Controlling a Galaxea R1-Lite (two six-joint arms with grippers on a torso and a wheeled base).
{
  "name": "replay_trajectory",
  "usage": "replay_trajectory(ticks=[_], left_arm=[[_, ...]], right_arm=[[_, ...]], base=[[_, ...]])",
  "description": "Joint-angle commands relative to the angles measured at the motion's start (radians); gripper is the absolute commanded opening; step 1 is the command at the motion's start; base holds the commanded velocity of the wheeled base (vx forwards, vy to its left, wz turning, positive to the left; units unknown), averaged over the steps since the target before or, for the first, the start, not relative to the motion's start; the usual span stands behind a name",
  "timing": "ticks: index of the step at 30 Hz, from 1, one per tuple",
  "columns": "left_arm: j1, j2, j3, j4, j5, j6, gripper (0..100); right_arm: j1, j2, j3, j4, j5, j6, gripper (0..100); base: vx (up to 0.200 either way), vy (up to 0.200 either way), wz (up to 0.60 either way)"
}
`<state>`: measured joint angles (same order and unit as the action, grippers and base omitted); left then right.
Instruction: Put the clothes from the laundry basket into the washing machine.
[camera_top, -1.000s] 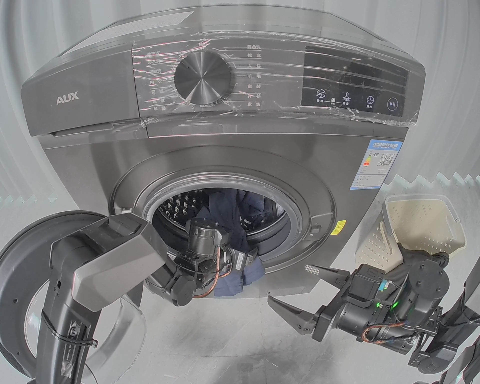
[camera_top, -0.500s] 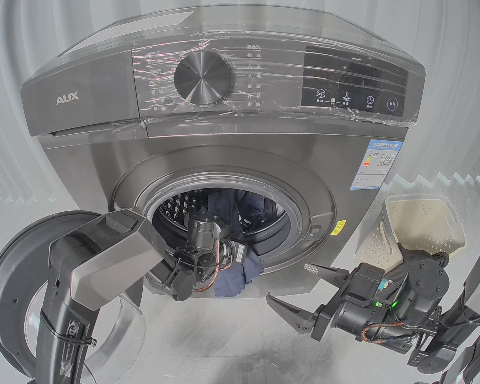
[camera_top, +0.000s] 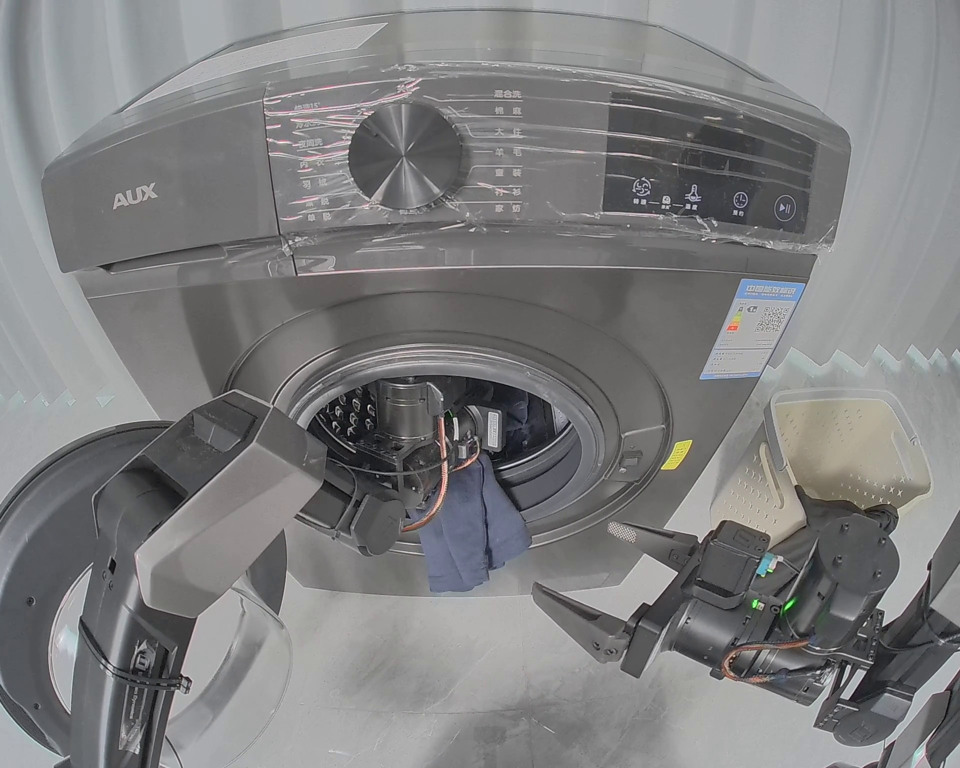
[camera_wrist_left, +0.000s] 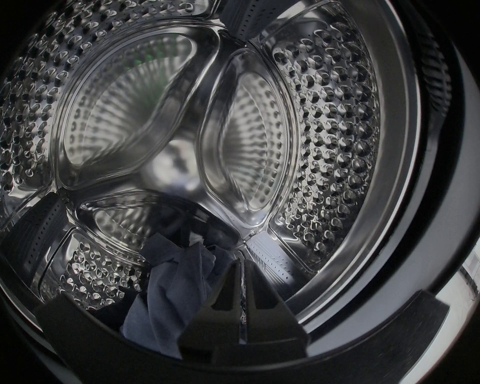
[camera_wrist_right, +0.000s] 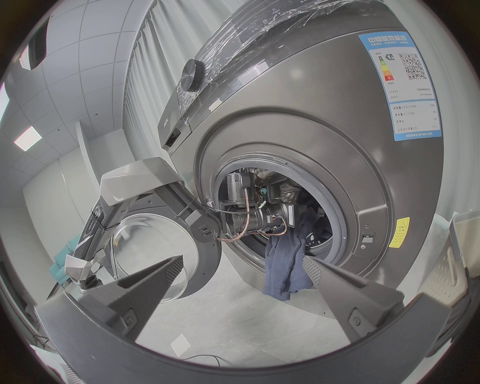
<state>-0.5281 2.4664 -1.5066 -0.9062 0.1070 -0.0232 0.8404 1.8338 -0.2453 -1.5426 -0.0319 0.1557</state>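
Observation:
The grey washing machine (camera_top: 600, 330) stands with its round opening uncovered. My left gripper (camera_wrist_left: 242, 280) is inside the steel drum (camera_wrist_left: 250, 150), shut beside a dark blue garment (camera_wrist_left: 170, 295). Part of that garment (camera_top: 470, 530) hangs out over the lower lip of the opening and down the machine's front; the right wrist view shows the garment (camera_wrist_right: 285, 265) too. My right gripper (camera_top: 575, 562) hangs low in front of the machine, right of the opening, open with nothing between its fingers (camera_wrist_right: 145, 285). The cream laundry basket (camera_top: 850, 450) sits tilted on the floor at the right.
The machine's round door (camera_top: 40, 520) stands swung open at the left, behind my left arm. Pale floor (camera_top: 450, 680) lies bare in front of the machine. A curtain wall runs behind it.
My left arm has risen and pushed further into the drum, while part of the blue garment still drapes outside. The right gripper has barely shifted.

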Motion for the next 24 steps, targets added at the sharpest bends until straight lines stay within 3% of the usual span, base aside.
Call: replay_trajectory(ticks=[1,8,9,24], left_arm=[[0.000,0.036,-0.037,-0.003,0.008,-0.014,0],[-0.007,0.017,0.028,0.013,0.008,-0.009,0],[-0.010,0.014,0.031,0.020,0.008,-0.011,100],[-0.024,-0.053,0.192,0.158,-0.006,0.000,100]], right_arm=[[-0.001,-0.002,-0.003,-0.001,0.000,-0.001,100],[-0.003,-0.001,-0.006,-0.001,0.000,-0.001,100],[-0.001,-0.001,-0.008,-0.001,0.000,-0.001,100],[-0.004,0.001,-0.009,-0.001,0.000,0.001,100]], base=[[0.000,0.000,0.00],[0.000,0.000,0.00],[0.000,0.000,0.00],[0.000,0.000,0.00]])
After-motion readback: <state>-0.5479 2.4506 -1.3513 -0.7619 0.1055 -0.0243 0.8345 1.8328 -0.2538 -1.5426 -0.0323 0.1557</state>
